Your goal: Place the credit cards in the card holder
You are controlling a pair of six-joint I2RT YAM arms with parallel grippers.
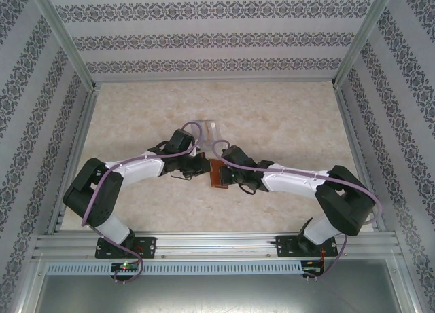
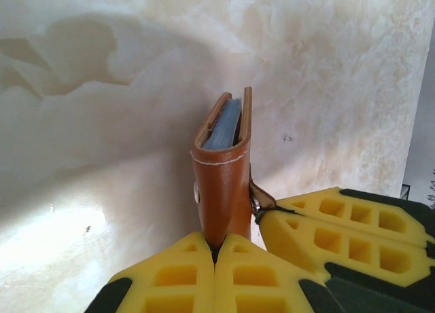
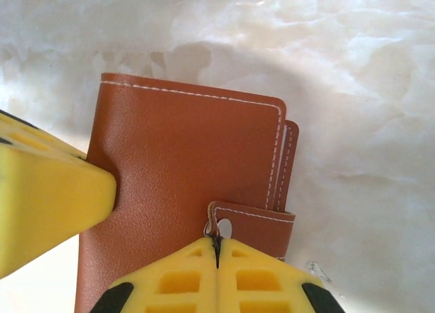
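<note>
Between left tool (image 2: 215,250) and right tool (image 3: 216,249), card holder (image 2: 221,184)

Robot test cell of laboratory type. Enclosed at 9, 12 and 3 o'clock by flat wall panels (image 1: 217,28) papered in a banded ornamental print. Framed at the corners by bare aluminium profile posts (image 1: 63,38). Floored with a marble-look tabletop (image 1: 292,116). Closed at 6 o'clock by a slotted aluminium rail (image 1: 217,242), with two white-and-black arms bolted on: left arm (image 1: 136,169), right arm (image 1: 292,180). Fitted with exposed lilac cables (image 1: 85,211) and a perforated strip (image 1: 217,267).
</note>
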